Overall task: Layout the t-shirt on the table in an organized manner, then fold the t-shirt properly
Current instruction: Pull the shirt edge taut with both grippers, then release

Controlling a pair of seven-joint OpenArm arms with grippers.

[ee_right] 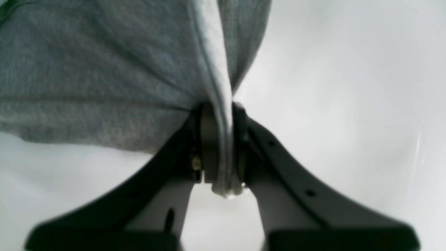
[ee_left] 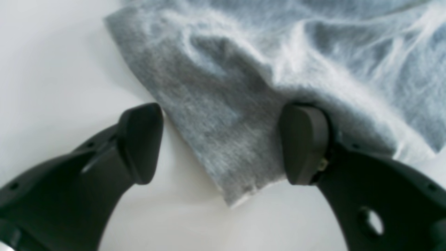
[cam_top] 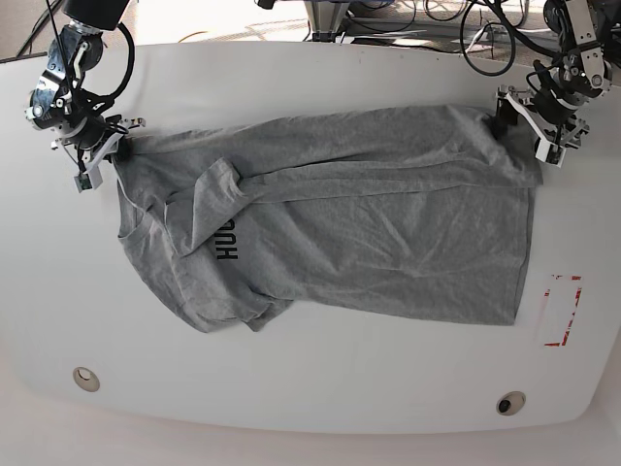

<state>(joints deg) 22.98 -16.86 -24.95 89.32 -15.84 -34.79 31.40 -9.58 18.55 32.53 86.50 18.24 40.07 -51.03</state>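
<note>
Heather-grey t-shirt (cam_top: 330, 223) lies wrinkled and part-folded on the table (cam_top: 320, 388), right gripper (ee_right: 219, 146) pinching its edge, left gripper (ee_left: 221, 143) spread over a corner.

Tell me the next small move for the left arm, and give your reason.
Probably close the left pincer on the t-shirt corner lying between its open jaws. The right pincer already clamps the opposite corner, so gripping both would let the arms pull the wrinkled shirt flat on the table.

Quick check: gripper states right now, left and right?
Left gripper: open, straddling a t-shirt corner, not gripping.
Right gripper: closed on a t-shirt fold.
</note>
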